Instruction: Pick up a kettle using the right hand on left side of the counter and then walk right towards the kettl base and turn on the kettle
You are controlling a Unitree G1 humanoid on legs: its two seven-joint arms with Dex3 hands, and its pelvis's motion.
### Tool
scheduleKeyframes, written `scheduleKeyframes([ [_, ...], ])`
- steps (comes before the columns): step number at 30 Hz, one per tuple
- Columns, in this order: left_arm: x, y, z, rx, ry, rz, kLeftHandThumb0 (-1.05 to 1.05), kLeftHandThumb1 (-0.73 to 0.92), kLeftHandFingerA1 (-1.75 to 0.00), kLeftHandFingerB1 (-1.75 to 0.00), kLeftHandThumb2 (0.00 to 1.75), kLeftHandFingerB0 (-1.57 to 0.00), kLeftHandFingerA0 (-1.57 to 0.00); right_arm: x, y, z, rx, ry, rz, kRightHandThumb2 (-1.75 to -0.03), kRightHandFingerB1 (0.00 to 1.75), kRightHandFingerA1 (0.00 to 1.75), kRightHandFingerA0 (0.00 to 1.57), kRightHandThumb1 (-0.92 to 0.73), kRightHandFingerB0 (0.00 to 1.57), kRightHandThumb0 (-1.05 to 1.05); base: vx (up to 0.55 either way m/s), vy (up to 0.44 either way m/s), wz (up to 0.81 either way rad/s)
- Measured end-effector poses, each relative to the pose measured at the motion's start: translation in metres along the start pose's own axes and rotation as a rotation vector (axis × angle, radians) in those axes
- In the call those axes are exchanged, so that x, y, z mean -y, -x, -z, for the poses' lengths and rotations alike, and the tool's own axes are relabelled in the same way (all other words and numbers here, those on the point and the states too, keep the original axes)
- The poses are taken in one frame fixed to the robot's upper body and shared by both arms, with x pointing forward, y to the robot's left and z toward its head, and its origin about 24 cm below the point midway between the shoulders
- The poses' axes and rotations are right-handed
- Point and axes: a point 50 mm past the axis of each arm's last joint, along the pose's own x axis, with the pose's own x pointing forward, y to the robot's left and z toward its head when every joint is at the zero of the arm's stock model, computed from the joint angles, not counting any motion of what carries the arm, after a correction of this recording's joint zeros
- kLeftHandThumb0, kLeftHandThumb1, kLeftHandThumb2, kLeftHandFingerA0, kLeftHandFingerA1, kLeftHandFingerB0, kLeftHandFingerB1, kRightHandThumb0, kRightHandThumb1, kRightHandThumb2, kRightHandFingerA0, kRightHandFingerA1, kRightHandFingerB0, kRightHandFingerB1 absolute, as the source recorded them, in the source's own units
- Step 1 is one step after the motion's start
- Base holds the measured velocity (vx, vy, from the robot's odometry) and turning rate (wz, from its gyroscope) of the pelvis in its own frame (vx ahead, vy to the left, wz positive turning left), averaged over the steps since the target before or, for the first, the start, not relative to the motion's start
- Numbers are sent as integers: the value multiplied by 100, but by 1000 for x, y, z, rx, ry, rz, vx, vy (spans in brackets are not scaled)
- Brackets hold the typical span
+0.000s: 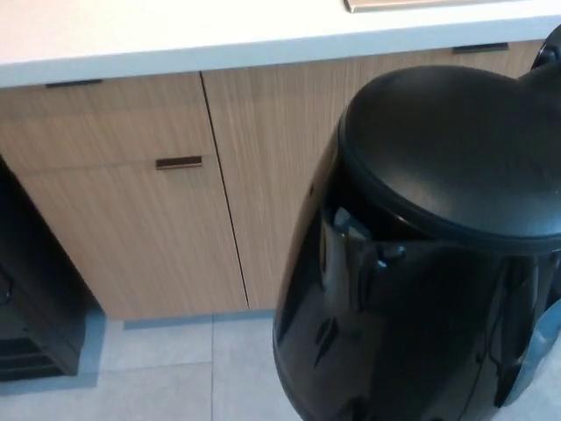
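A glossy black kettle (429, 254) with a domed lid fills the right half of the head view. It hangs in the air in front of the cabinets, well off the counter. A small light grey part of my right hand (552, 53) shows at the kettle's far right edge, by the handle side, and it holds the kettle up. Most of that hand is hidden behind the kettle body. The kettle base is not in view, and neither is my left hand.
The white counter edge (175, 48) runs along the top. Below it stand wooden cabinet fronts (131, 228) with a small dark handle (179, 162). A dark appliance (26, 307) stands at the left. Grey floor tiles (175, 368) lie below.
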Motion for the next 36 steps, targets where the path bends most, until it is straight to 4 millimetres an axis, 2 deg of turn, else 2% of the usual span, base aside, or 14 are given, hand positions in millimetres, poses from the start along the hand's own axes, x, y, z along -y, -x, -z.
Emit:
scheduleKeyframes([
  [2,0,1,3,-16,1,-2,16,63,-81,-80,93,-92,-96,-1,0,0,-2,0,-1,-140,160,175,105,-44,78,-18,-165,-13,20],
  [5,-5,0,2,-17,-16,-10,16,63,-82,-80,92,-94,-98,-1,-1,-3,15,3,-5,-140,159,175,105,-44,79,-17,-201,-103,21],
  [6,-6,0,2,-21,-19,-15,13,62,-84,-82,98,-92,-96,-2,-2,-3,17,2,-11,-139,160,175,104,-44,78,-17,-207,-61,17],
  [12,-7,1,3,-24,-24,-18,16,62,-84,-82,95,-93,-96,-1,-3,-3,15,-9,-14,-137,162,175,103,-44,76,-17,-131,-146,4],
  [13,-6,0,3,-22,-24,-17,13,54,-91,-88,105,-92,-97,0,-3,-3,16,-11,-11,-136,165,175,103,-46,73,-19,-87,-221,-6],
  [14,-6,0,2,-20,-23,-17,13,62,-87,-83,94,-93,-96,0,-3,-3,16,-14,-8,-136,163,175,103,-45,74,-17,-83,-236,8],
  [17,-4,-1,0,-8,-19,-15,14,61,-86,-83,93,-93,-97,4,-4,0,2,-31,7,-137,163,175,103,-45,75,-18,-75,-252,5],
  [21,3,1,5,-20,-12,0,14,62,-86,-82,94,-92,-97,10,-3,-5,29,-31,36,-139,161,175,103,-44,77,-18,-71,-233,-10],
  [27,3,0,3,-15,-12,-1,15,61,-82,-81,92,-92,-93,12,-3,-5,30,-40,48,-140,164,175,100,-43,74,-17,-48,-87,-1],
  [29,4,0,3,-15,-13,0,16,61,-84,-81,94,-92,-94,13,-4,-4,26,-41,51,-140,165,175,101,-43,74,-18,-63,-10,7],
  [30,4,0,3,-13,-14,0,19,55,-90,-87,104,-91,-94,13,-4,-4,23,-40,51,-141,165,175,101,-42,75,-18,0,0,0],
  [32,6,-1,2,-11,-11,4,19,52,-93,-90,110,-92,-95,13,-5,-3,17,-37,50,-142,165,175,103,-42,76,-17,58,136,15],
  [35,2,-2,-3,11,-17,-5,19,52,-92,-89,109,-90,-93,9,-7,-6,28,-31,32,-140,165,175,102,-42,75,-17,45,61,10],
  [36,2,-2,-3,12,-18,-7,15,61,-85,-83,94,-92,-96,9,-8,-6,28,-31,29,-140,163,175,103,-42,77,-17,8,-62,10],
])
